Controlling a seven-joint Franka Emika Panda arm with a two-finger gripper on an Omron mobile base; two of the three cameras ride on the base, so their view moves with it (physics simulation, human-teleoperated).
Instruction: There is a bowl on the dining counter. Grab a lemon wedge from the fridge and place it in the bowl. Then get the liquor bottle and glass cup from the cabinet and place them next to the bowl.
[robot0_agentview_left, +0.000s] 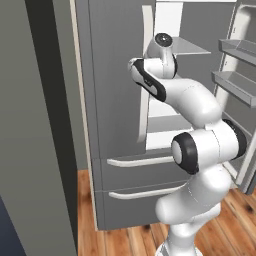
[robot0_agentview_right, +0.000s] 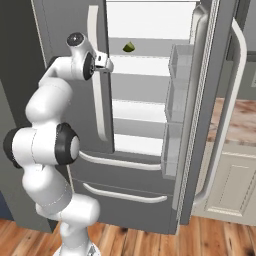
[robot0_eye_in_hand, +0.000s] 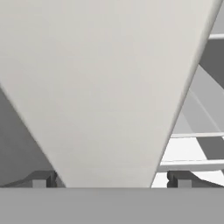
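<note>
The end effector (robot0_eye_in_hand: 111, 179), fingertips spread wide, straddles the left door's pale handle (robot0_agentview_right: 96, 75) of the fridge (robot0_agentview_left: 115, 100) without gripping it. The right door (robot0_agentview_right: 210, 100) already stands open (likely for reaching in). The lemon wedge (robot0_agentview_right: 129, 47) sits on an upper shelf, with clear space around it.

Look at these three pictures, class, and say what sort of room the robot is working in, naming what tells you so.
Most likely a home kitchen. A tall dark grey fridge stands with one door swung open, a lemon wedge lies on a shelf inside, and a cream base cabinet sits on the wooden plank floor.
</note>
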